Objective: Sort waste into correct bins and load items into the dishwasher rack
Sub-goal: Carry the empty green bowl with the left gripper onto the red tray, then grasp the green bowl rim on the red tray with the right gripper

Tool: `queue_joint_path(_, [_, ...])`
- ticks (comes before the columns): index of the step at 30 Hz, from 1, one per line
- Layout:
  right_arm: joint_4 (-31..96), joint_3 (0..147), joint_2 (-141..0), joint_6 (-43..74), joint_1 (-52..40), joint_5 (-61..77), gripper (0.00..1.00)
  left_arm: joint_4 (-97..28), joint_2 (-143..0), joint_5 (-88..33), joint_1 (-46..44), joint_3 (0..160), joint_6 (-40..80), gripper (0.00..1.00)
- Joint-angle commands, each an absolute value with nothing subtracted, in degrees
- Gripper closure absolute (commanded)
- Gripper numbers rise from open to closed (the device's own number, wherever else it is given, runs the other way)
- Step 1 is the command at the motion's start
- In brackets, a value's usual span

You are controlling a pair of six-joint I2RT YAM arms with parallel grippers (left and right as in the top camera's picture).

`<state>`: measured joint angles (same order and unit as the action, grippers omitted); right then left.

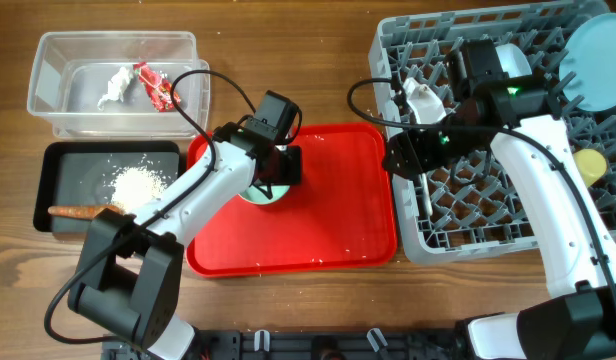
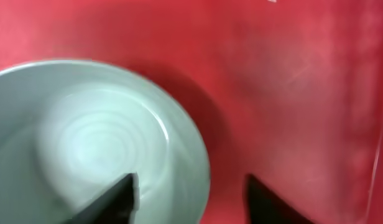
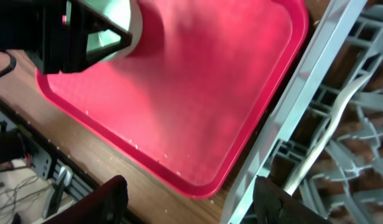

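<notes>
Wood-grain worktop (image 1: 288, 60). A glossy red plastic tray (image 1: 338, 200) is set at centre, w/ the grey pegged rack (image 1: 488, 230) just beside its R edge. The smooth, round pale green bowl (image 2: 86, 143) is seated on the tray's L half. L pincer (image 2: 190, 180) is spread wide, bowl rim straddled, nothing gripped. R pincer (image 3: 190, 183) is held wide and empty over the tray's R edge.

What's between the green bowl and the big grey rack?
Just bare red tray between the green bowl and the grey rack, in the overhead view.

Both arms reach inward, the left pincer (image 2: 190, 180) and the right pincer (image 3: 190, 185) each spread wide.
</notes>
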<state>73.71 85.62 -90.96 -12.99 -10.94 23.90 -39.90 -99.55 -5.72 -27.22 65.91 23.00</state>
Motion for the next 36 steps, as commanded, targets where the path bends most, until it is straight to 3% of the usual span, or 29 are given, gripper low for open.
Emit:
queue_joint_path(1, [69.6,85.8,-90.8,-9.5,-11.1,23.6,0.32,-44.4,-96.0,-4.8,-25.0,71.0,22.5,0.32])
queue_joint_path(3, [66.8,85.9,-90.7,-5.9,-11.1,23.6,0.30,-49.2,-91.5,-3.7,-21.6,73.9,22.5,0.31])
queue_joint_path(6, [63.5,85.9,-90.8,-3.2,-13.4,23.5,0.30,-55.5,-83.2,-0.9,-13.5,74.9,22.8,0.22])
queue_joint_path(12, [53.3,85.9,-92.7,7.2,-28.4,12.3,0.23,-65.0,-72.3,-1.0,9.9,74.9,22.8,0.09])
queue_joint_path(16, [47.2,85.8,-102.2,15.9,-37.2,7.0,0.24,-66.7,-71.7,-2.5,21.6,74.9,23.7,0.06])
queue_joint_path(21, [44.6,85.8,-112.6,23.0,-38.4,8.5,0.27,-66.7,-71.7,-2.5,22.7,74.9,24.5,0.05])
queue_joint_path(26, [40.8,85.8,-120.0,24.6,-38.4,13.1,0.52,-66.7,-71.7,-2.5,22.7,74.9,24.5,0.05])
queue_joint_path(28, [39.5,85.8,-120.6,24.6,-38.4,12.9,0.72,-66.7,-71.7,-2.5,22.7,74.9,24.5,0.05])
queue_joint_path(31, [39.3,86.0,-120.4,24.1,-38.2,12.9,0.96,-66.7,-71.7,-2.5,22.7,74.9,24.5,0.05])
queue_joint_path(36, [46.6,89.9,-111.7,19.0,-32.7,5.7,0.96,-66.7,-71.7,-2.5,22.7,74.9,24.5,0.05])
